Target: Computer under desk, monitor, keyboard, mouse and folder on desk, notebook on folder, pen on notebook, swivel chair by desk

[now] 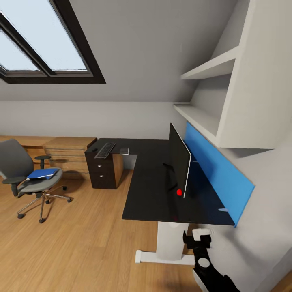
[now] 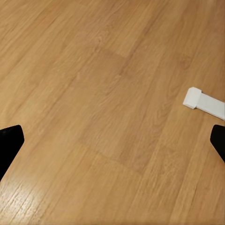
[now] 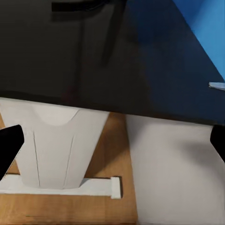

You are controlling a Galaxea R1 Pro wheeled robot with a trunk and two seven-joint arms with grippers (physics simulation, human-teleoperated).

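— Where's the folder?
— Flat on the swivel chair seat, well apart from the desk, out on the wood floor toward the skylight side.
— And on the desk?
— The monitor stands edge-on near the blue back panel (red dot at its lower corner). The keyboard lies at the far end, above a dark drawer unit.
— Grippers?
— The right gripper hangs spread wide just before the desk's near edge and white leg. The left gripper is equally wide over bare floor, near the leg's white foot.
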